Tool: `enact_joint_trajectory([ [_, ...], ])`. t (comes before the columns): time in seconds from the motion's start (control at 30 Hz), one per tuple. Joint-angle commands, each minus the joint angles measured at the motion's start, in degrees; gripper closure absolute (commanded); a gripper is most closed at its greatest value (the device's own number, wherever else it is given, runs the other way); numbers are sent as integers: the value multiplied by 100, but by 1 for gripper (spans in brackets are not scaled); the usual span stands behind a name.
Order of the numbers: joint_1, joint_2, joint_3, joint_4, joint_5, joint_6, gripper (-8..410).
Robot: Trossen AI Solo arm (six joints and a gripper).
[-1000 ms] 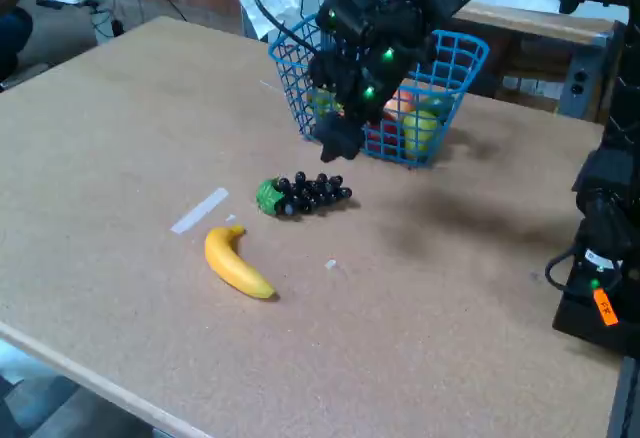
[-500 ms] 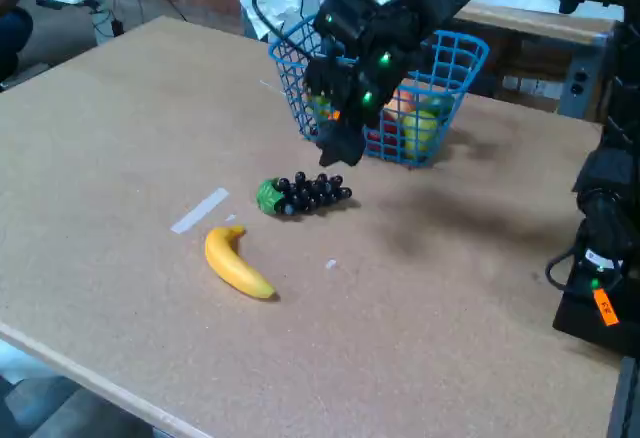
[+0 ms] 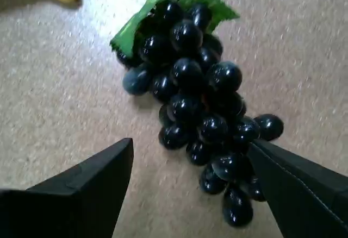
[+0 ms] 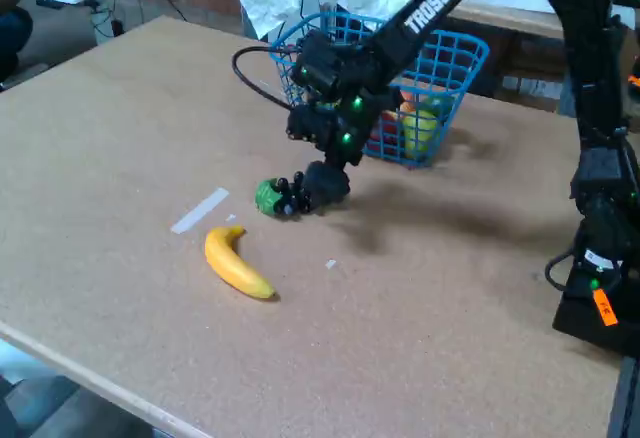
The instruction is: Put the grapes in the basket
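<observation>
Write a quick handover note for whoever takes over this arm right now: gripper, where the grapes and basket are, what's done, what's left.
Gripper: open, low over the grapes, jaws either side of the bunch's tail end, nothing held.
Grapes: lying on the table, leaf end toward the banana.
Basket: behind the arm in the fixed view, already holding other fruit.
Done: approach only.
Left: close on the grapes, lift, carry to the basket, release.

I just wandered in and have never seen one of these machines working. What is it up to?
A black robot arm has reached down over a bunch of toy grapes lying on the table. Its gripper is open, one finger on each side of the bunch's lower end, not yet closed. A blue wire basket with other toy fruit stands behind it, and a banana lies nearby, untouched.
</observation>
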Motion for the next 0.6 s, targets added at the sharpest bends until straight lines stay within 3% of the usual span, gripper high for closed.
enact_joint_trajectory([
  [0.0, 2, 192, 376, -4, -13, -203, 107],
  [0.3, 11, 765, 1335, -396, -310, -149, 107],
  [0.57, 33, 935, 1513, -813, -323, -39, 107],
])
